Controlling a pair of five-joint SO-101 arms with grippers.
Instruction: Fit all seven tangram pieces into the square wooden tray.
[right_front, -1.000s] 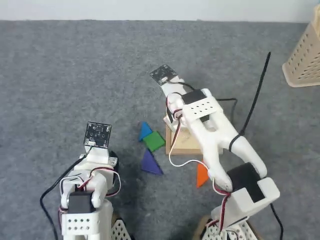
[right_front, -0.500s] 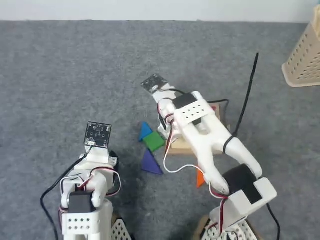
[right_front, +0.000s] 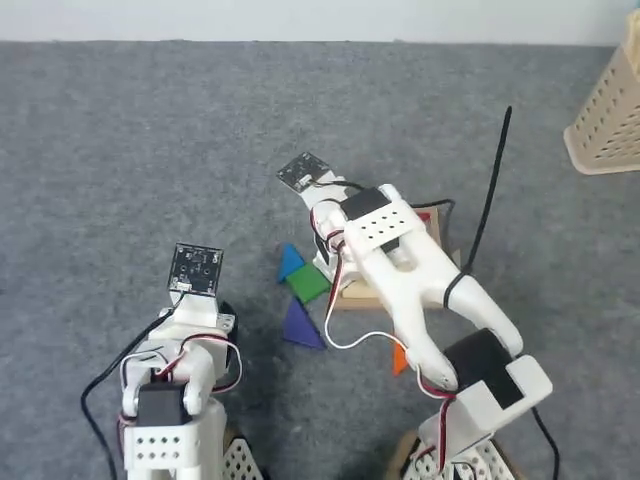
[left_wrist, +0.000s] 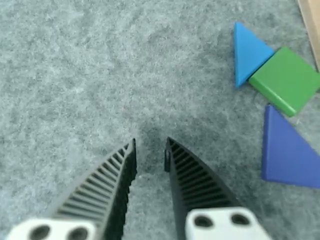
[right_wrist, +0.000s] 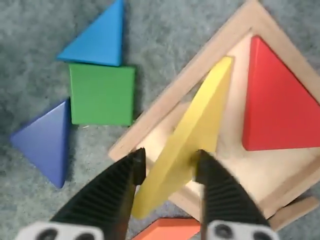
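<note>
The square wooden tray (right_wrist: 190, 80) holds a red triangle (right_wrist: 275, 105). A yellow piece (right_wrist: 200, 115) leans tilted across the tray's rim, and my right gripper (right_wrist: 170, 154) is shut on its lower part. On the carpet beside the tray lie a blue triangle (right_wrist: 100, 42), a green square (right_wrist: 101, 94) and a dark blue triangle (right_wrist: 45, 140). An orange piece (right_wrist: 170, 230) sits just under the gripper. From above, the right arm covers most of the tray (right_front: 362, 292). My left gripper (left_wrist: 150, 145) hangs over bare carpet, open by a narrow gap, holding nothing.
A beige perforated basket (right_front: 610, 100) stands at the far right. A black cable (right_front: 492, 195) runs up behind the right arm. Grey carpet lies open to the left and far side. The left wrist view has the blue triangle (left_wrist: 247, 52) and green square (left_wrist: 285, 80) ahead.
The right arm has swung left over the tray's left rim toward the loose pieces. The left arm has stayed still.
</note>
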